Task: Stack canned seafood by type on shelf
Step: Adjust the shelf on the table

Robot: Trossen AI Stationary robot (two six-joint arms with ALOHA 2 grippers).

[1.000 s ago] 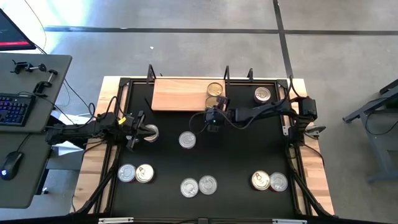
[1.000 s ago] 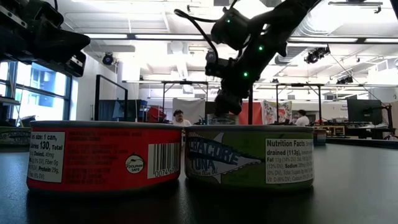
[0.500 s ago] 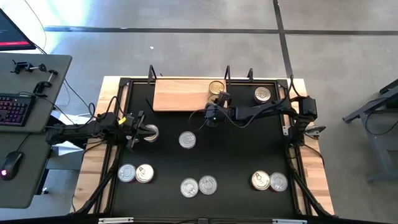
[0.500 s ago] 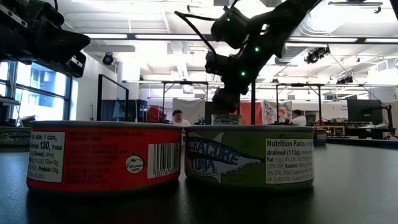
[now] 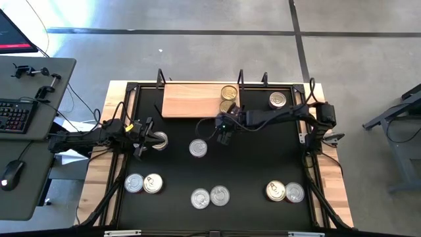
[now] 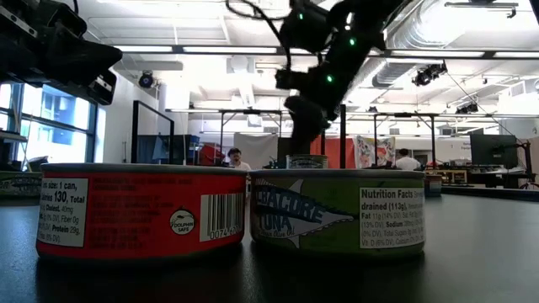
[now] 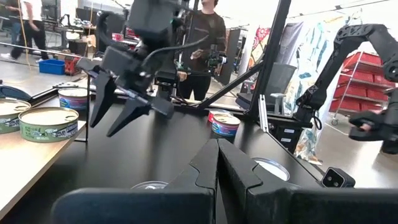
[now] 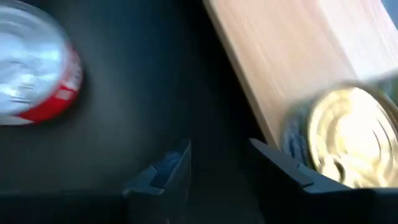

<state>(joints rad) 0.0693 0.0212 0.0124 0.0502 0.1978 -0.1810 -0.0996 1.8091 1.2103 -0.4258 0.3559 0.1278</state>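
Observation:
The shelf (image 5: pixel 191 99) lies at the far side of the black mat. Two gold-lidded tins stand on its right end, one at the far edge (image 5: pixel 228 91), one at the near edge (image 5: pixel 227 106). My right gripper (image 5: pixel 224 133) hangs open above the mat just near of that second tin (image 8: pixel 348 140); its spread fingers also show in the left wrist view (image 7: pixel 118 109). My left gripper (image 5: pixel 141 140) is shut, raised at the mat's left beside a silver tin (image 5: pixel 158 140), holding nothing.
Loose tins lie on the mat: one at the middle (image 5: pixel 198 148), pairs near the front left (image 5: pixel 143 184), front middle (image 5: pixel 210 196) and front right (image 5: pixel 284 191), one at the far right (image 5: pixel 277 100). Upright black posts (image 5: pixel 240 78) stand behind the shelf.
My right gripper has let go of the gold tin on the shelf's near right corner, risen, and drawn back toward the table's near edge. The tin stays standing on the shelf.

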